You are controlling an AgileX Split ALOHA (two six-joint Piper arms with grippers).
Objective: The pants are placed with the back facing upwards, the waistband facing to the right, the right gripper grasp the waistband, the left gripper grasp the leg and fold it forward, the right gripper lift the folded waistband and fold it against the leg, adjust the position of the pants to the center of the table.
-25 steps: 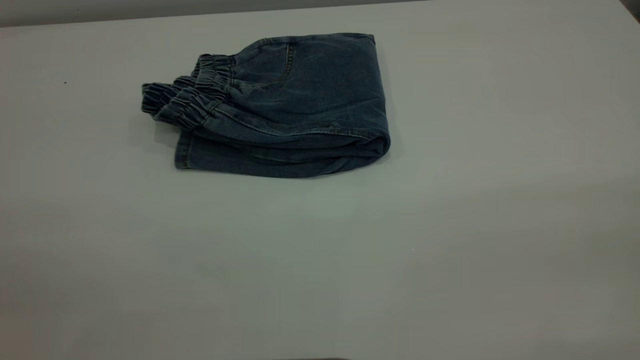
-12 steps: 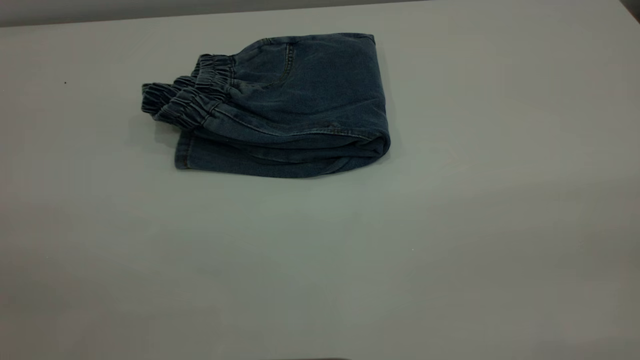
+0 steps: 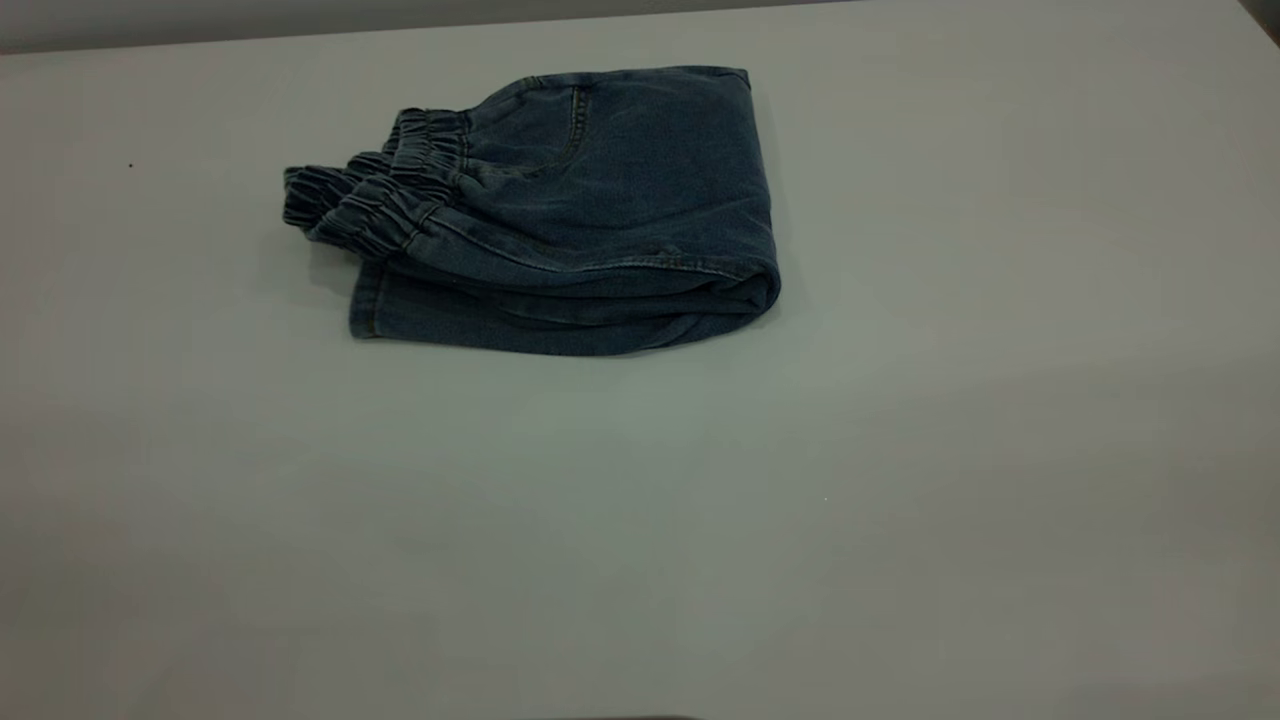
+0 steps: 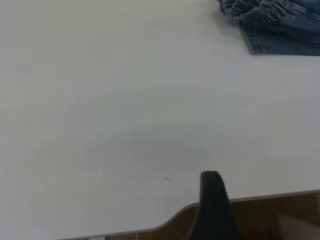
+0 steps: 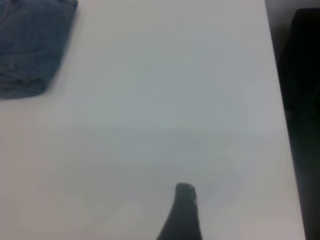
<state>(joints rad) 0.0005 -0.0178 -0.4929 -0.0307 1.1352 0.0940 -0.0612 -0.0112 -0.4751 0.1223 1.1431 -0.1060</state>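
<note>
Nothing has shifted since the earlier frames: the pants [image 3: 560,215] lie folded in the same spot, toward the far left of the table [image 3: 900,450], waistband [image 3: 375,200] bunched at their left end. Both arms sit withdrawn at the near edge, and I cannot tell how either tool stands. If I nudge the bundle to center, the left gripper [image 4: 212,210] looks nearer, with the right gripper [image 5: 181,215] well apart from the bundle's folded end.
</note>
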